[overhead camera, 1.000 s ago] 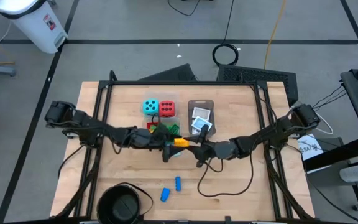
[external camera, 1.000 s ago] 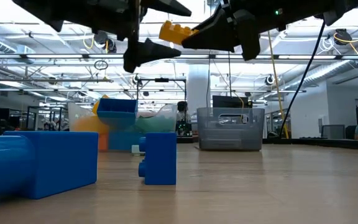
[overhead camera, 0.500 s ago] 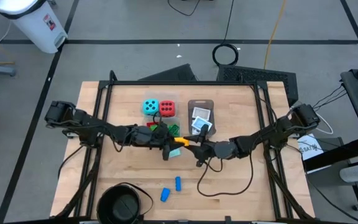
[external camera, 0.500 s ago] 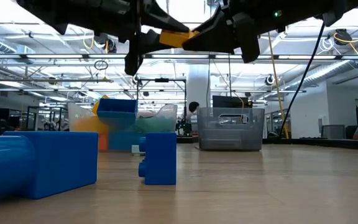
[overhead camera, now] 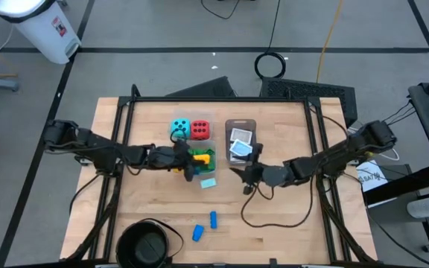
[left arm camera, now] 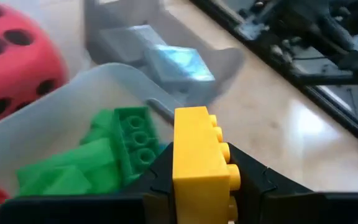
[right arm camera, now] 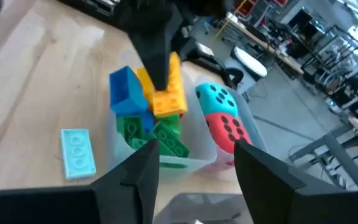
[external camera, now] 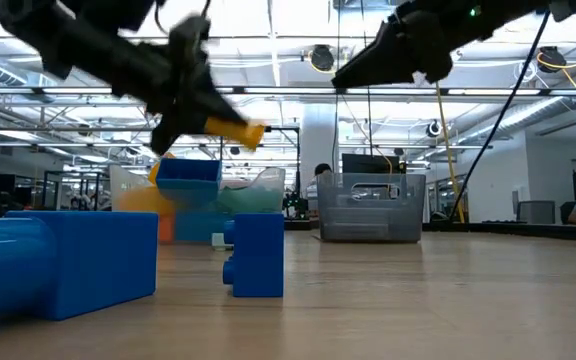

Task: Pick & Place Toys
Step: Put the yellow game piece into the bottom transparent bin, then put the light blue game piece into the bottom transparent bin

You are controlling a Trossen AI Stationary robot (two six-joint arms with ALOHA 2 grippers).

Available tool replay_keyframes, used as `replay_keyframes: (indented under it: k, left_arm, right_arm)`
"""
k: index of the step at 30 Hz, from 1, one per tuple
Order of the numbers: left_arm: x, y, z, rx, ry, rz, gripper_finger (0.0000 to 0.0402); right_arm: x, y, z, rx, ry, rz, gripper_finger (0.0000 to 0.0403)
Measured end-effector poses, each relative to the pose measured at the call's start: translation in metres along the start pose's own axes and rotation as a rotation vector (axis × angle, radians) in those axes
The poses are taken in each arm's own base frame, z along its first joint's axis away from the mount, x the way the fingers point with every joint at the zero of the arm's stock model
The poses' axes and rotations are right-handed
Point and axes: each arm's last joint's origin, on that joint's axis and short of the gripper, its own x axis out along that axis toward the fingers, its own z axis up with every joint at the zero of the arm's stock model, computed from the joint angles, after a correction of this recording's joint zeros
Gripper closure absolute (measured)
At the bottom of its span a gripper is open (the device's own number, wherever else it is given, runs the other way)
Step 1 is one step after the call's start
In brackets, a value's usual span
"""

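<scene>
My left gripper (overhead camera: 194, 165) is shut on a yellow brick (left arm camera: 197, 155), which hangs over a clear tub (overhead camera: 199, 159) holding green bricks (left arm camera: 117, 149) and a blue brick (right arm camera: 126, 90). The teal die (overhead camera: 179, 128) and the red die (overhead camera: 199, 130) sit just beyond that tub. To its right, my right gripper (overhead camera: 238, 173) stands open with nothing between its fingers (right arm camera: 143, 169). A light teal brick (overhead camera: 208, 182) lies flat on the table, and two blue bricks (overhead camera: 213, 219) lie nearer the front edge. My left gripper pinches the yellow brick between its two fingers, one finger (left arm camera: 248, 175) against the studded face and the other on the opposite face (left arm camera: 178, 180). The fingers come from the table's left, slanting down. The brick juts out past the fingertips, lifted clear above the tub's bricks.
A second clear tub (overhead camera: 240, 141) with white cards stands right of the dice. A round black bowl (overhead camera: 146, 244) sits at the front left. A black cable (overhead camera: 274, 216) loops over the table under the right arm.
My left gripper has shut on the yellow brick, which my right gripper was holding. My right gripper has let go, opened and drawn back toward the table's right edge. My left gripper has carried the brick down and toward the far left, over the tub.
</scene>
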Motion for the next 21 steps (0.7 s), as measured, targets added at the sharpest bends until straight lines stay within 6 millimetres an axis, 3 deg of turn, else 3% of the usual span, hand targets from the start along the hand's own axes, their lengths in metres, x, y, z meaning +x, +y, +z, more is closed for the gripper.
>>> replay_keyframes:
  k: [3,5,11,15,17,21]
  left_arm:
    - [0.006,0.009,0.000,-0.022,0.003,0.037,0.0311]
    - [0.006,0.012,0.001,-0.025,0.002,0.048,0.0290]
    - [0.005,0.016,0.010,-0.029,0.003,0.002,0.0111]
    - [0.004,0.019,0.017,-0.044,-0.002,-0.013,0.0021]
    - [0.002,0.019,0.022,-0.053,-0.024,-0.027,0.0014]
    - [-0.003,0.019,0.029,-0.068,-0.054,-0.037,0.0048]
  right_arm:
    - [0.004,-0.003,-0.008,0.010,-0.007,0.043,0.0227]
    - [0.009,-0.002,-0.013,0.019,-0.029,0.112,0.0225]
    - [0.022,0.001,-0.023,0.166,-0.130,0.314,0.0209]
    - [0.036,0.010,-0.032,0.234,-0.117,0.397,0.0199]
    - [0.045,0.017,-0.036,0.252,-0.091,0.411,0.0198]
    - [0.066,0.033,-0.040,0.224,-0.047,0.422,0.0209]
